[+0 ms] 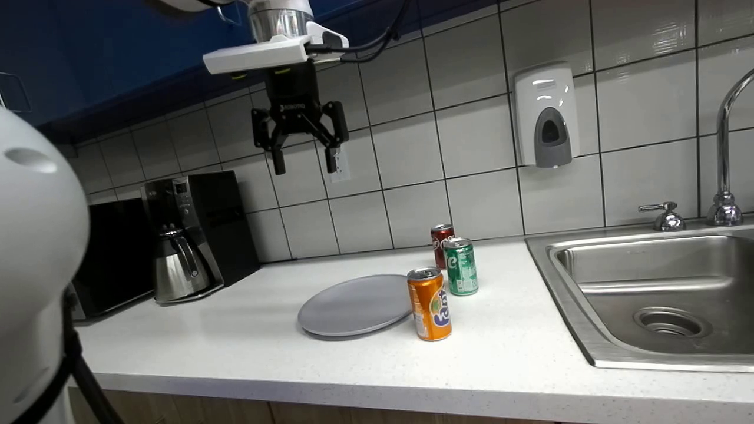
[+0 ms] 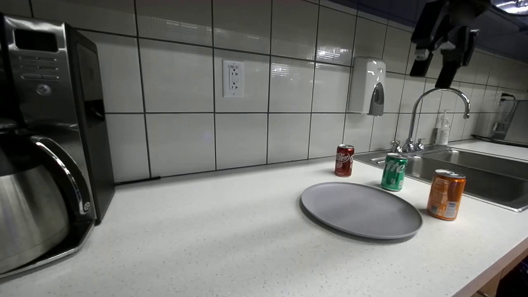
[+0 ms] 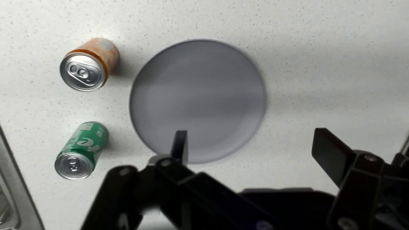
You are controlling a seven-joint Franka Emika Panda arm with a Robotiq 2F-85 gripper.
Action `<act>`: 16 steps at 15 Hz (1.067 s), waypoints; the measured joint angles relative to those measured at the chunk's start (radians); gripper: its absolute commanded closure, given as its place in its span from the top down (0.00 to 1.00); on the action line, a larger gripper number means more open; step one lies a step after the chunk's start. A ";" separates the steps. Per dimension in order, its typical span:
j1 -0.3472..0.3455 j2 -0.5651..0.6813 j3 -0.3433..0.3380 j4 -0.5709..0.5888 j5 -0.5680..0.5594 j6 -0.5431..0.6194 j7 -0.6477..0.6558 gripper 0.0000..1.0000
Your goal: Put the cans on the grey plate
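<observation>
Evidently, a worktop (image 1: 235,347) laid for loading.
Mid-worktop, the grey plate (image 3: 201,92) lies bare, presumably to receive; the gripper (image 1: 305,169) hangs spread and unladen; beside the plate, front edge to back, stand orange can (image 1: 429,304), green can (image 1: 462,267), dark red can (image 2: 344,161).

White counter (image 2: 206,231) — grey plate (image 2: 363,210), three upright cans (image 2: 394,173), coffee maker (image 1: 221,218)
</observation>
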 measured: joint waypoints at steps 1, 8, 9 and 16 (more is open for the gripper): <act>-0.008 -0.001 0.000 -0.012 -0.001 0.025 0.010 1.00; -0.082 -0.020 0.007 -0.077 -0.069 0.096 0.141 1.00; -0.096 -0.026 0.007 -0.085 -0.078 0.096 0.158 1.00; -0.173 -0.039 0.000 -0.139 -0.112 0.154 0.213 1.00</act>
